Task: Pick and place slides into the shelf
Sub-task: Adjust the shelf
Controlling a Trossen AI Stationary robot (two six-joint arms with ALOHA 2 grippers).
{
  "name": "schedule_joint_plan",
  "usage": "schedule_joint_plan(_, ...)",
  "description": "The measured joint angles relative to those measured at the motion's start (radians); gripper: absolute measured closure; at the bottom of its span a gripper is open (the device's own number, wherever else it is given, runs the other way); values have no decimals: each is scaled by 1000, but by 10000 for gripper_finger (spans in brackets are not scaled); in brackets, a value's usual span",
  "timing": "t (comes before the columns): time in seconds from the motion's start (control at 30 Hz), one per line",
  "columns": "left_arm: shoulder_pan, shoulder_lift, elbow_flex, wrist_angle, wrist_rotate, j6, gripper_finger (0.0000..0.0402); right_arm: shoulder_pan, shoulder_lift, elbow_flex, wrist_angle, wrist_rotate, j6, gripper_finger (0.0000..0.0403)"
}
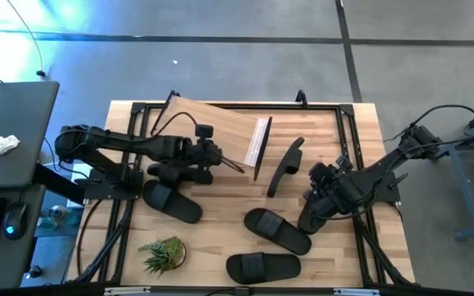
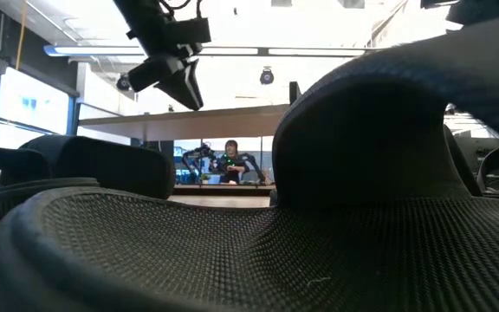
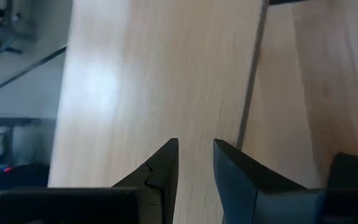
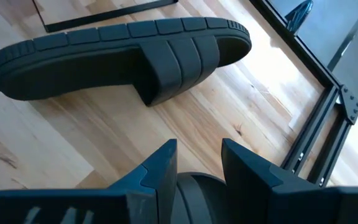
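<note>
We count six slides [image 1: 277, 230] on the worktop [image 1: 220, 247]: one on its edge just ahead of the right hand [image 4: 199, 163], long axis crosswise to its parted, ungrasping fingers. Left hand [image 3: 196, 163] hovers released over the tilted shelf [image 1: 220, 131].

The large tabletop [image 1: 220, 238] is pale wood plank with visible grain and a low satin sheen. The tilted light wood shelf board [image 1: 212, 131] looks smoother and slightly glossy, catching a soft highlight, and is edged by a thin matt black metal frame [image 1: 142, 123]. The black slip-on slides [image 4: 123, 56] look like matt rubbery foam; a ribbed sole edge shows on one, and a fine woven-looking texture on the footbed of the nearest slide [image 2: 232, 251].
</note>
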Motion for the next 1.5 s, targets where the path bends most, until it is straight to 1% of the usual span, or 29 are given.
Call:
schedule_joint_plan(0.1,8,0,0,16,28,33,314,5,-1,0,0,13,6,284)
schedule_joint_plan(0.33,8,0,2,16,40,66,314,42,-1,0,-11,39,29,284)
schedule_joint_plan(0.53,8,0,64,-3,117,68,314,53,-1,0,-15,39,42,284)
schedule_joint_plan(0.6,8,0,82,-20,158,86,314,52,-1,0,-14,39,42,284)
schedule_joint_plan(0.67,8,-1,86,-47,198,108,314,53,-1,0,-14,39,42,284)
schedule_joint_plan(0.77,8,-1,68,-61,217,131,314,52,-1,0,-14,39,41,284)
schedule_joint_plan(0.87,8,-1,53,-60,212,143,314,52,-1,0,-15,41,40,284)
schedule_joint_plan(1.07,9,-1,43,-48,155,151,314,52,-1,0,-20,50,39,284)
schedule_joint_plan(1.3,9,1,43,-49,152,199,314,52,-1,0,-42,51,38,284)
schedule_joint_plan(1.4,9,28,43,-51,146,207,314,52,-1,0,-42,59,18,284)
schedule_joint_plan(1.5,7,55,45,-42,107,246,314,52,-1,0,-42,68,12,284)
